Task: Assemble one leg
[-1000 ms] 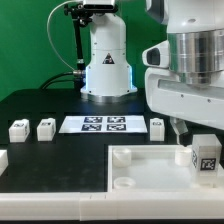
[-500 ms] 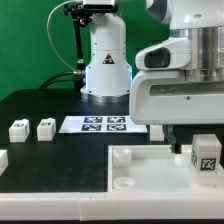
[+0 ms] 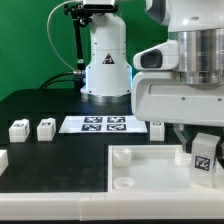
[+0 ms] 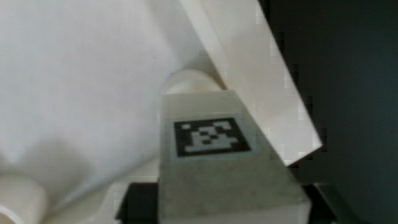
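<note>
So the gripper [image 3: 197, 140] is pinching the leg [image 3: 204, 157], with the jaws pressed onto its two sides. In the wrist view the leg [image 4: 214, 140] sits right between the dark fingers [image 4: 320, 200], with its black-and-white marker facing the camera and the white tray [image 4: 89, 80] behind it.

From the exterior view, the leg hangs straight under the gripper at the exterior view's right. It's over the right part of the big white tray [image 3: 150, 172] and roughly upright. I honestly can't tell whether its lower end touches the tray floor or sits just above it.

Three more legs lie on the black desk [image 3: 40, 105]. Two are close together at the exterior view's left [image 3: 18, 129] [image 3: 45, 127], and one [image 3: 157, 127] is just beside the marker board [image 3: 105, 124], partly behind the arm. All three are well apart from the held one.
</note>
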